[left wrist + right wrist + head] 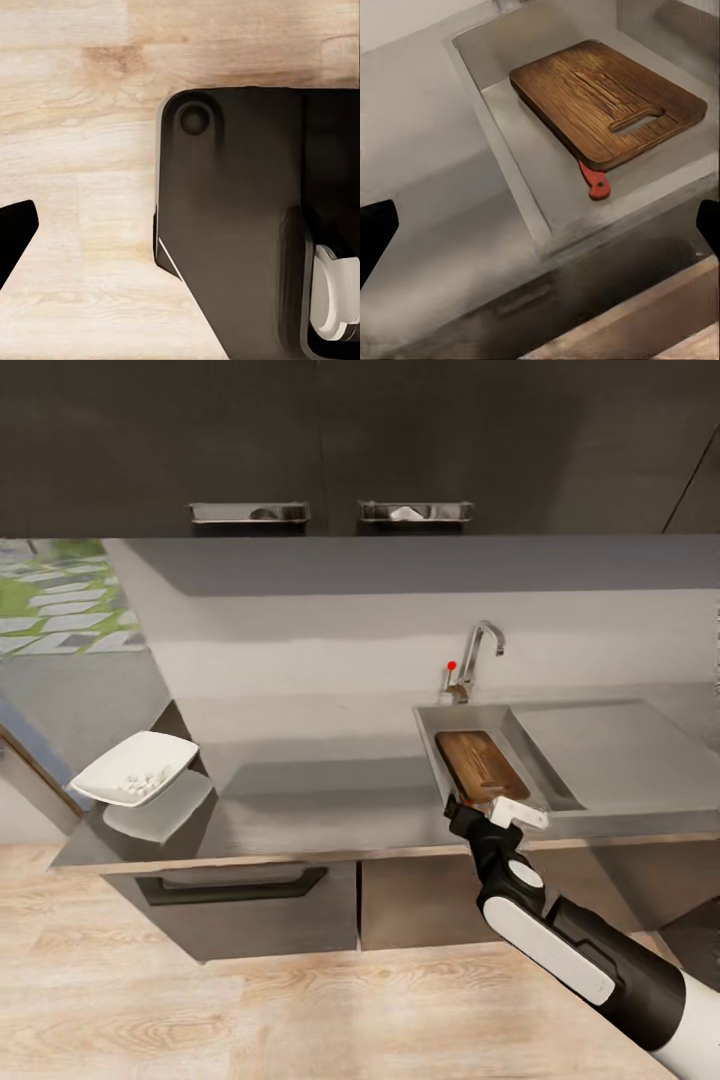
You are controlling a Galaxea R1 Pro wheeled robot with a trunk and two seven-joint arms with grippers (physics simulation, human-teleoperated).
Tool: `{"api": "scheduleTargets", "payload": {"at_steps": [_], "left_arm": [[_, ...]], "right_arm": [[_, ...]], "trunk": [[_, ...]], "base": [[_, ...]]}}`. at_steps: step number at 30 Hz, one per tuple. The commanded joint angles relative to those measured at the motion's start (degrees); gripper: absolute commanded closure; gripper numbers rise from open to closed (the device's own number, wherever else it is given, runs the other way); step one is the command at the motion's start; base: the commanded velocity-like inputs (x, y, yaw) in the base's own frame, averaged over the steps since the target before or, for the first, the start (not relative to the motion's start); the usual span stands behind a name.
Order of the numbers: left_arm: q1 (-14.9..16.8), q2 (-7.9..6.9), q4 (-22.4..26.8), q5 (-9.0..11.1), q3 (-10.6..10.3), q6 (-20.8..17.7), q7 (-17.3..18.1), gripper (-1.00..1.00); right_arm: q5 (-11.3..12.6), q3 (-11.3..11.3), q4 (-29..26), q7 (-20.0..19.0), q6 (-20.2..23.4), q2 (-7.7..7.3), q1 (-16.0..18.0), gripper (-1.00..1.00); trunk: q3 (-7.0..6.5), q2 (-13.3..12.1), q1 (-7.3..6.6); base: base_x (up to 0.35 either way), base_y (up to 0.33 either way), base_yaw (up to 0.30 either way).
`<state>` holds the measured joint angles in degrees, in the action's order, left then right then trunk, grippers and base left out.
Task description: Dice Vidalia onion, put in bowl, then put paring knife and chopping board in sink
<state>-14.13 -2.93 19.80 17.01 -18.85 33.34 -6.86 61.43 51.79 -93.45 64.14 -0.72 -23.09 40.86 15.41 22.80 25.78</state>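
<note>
Chopping board and knife lying in the sink, right jaws spread.

The grained brown chopping board [604, 101] is sitting in the grey steel sink [432, 745], centre-right of the head view, the paring knife [594, 181] poking its red handle out from under it. The right gripper [500, 812] is hovering at the rim, empty. The white bowl [137, 767] of pale diced onion [140, 778] is resting at the glossy tabletop's [320, 800] left end. Left jaws: cannot tell.

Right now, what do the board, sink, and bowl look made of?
Chopping board: wood by the look, brown with streaked grain, satin.
Sink: probably brushed steel, grey and matte with soft reflections.
Bowl: smooth glossy white, ceramic or plastic; can't tell which. It holds small pale bits.
</note>
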Motion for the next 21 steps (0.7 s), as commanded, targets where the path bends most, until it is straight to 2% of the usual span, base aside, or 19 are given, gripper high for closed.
{"api": "scheduleTargets", "payload": {"at_steps": [1,3,8,11,13,15,17,18,19,21], "left_arm": [[0.0,-0.06,0.2,0.2,-0.5,0.1,-0.5,-1.00],[0.0,-0.06,0.2,0.2,-0.5,0.1,-0.5,-1.00],[0.0,-0.06,0.2,0.2,-0.5,0.1,-0.5,-1.00],[0.0,-0.06,0.2,0.2,-0.5,0.1,-0.5,-1.00],[0.0,-0.13,0.5,0.2,-0.5,0.1,-0.5,-1.00],[0.0,-0.27,0.7,0.1,-0.5,0.1,-0.5,-1.00],[0.0,-0.66,0.8,0.1,-0.5,0.1,-0.5,-1.00],[0.0,-0.79,0.8,0.1,-0.5,0.1,-0.5,-1.00],[0.0,-0.84,0.8,0.1,-0.5,0.1,-0.5,-1.00],[0.0,-0.95,0.8,0.1,-0.5,0.1,-0.5,-1.00]], "right_arm": [[0.2,0.4,-0.1,0.2,-0.1,-0.05,0.1,-1.00],[-0.2,0.7,-0.1,0.2,-0.1,-0.04,0.1,-1.00],[-2.8,1.0,-0.1,0.0,-0.8,0.05,0.1,-1.00],[-3.3,3.5,-0.1,-0.5,-2.8,-0.04,0.1,-1.00],[-3.8,7.4,0.0,-0.6,-4.9,-0.09,0.1,-1.00],[-6.2,10.7,0.4,-0.6,-7.5,-0.16,0.1,-1.00],[-8.4,16.2,1.5,-0.6,-10.9,-0.33,0.1,-1.00],[-8.8,18.9,2.5,-0.5,-12.5,-0.44,0.1,-1.00],[-8.9,20.3,3.1,-0.5,-13.3,-0.48,0.1,-1.00],[-9.3,25.2,5.7,-0.5,-16.6,-0.57,0.1,-1.00]], "trunk": [[0.10,0.1,0.00],[0.10,0.1,0.00],[0.10,0.1,0.00],[0.10,0.1,0.00],[0.10,0.1,0.00],[0.10,0.1,0.00],[0.10,0.1,0.00],[0.10,0.1,0.00],[0.10,0.1,0.00],[0.10,0.1,0.00]], "base": [[-0.337,0.000,0.000],[-0.337,0.000,0.000],[-0.337,0.000,0.000],[-0.278,0.000,0.000],[-0.088,0.000,0.000],[-0.025,0.000,0.000],[-0.008,0.000,0.000],[-0.004,0.000,0.000],[-0.003,0.000,0.000],[-0.002,0.000,0.000]]}}
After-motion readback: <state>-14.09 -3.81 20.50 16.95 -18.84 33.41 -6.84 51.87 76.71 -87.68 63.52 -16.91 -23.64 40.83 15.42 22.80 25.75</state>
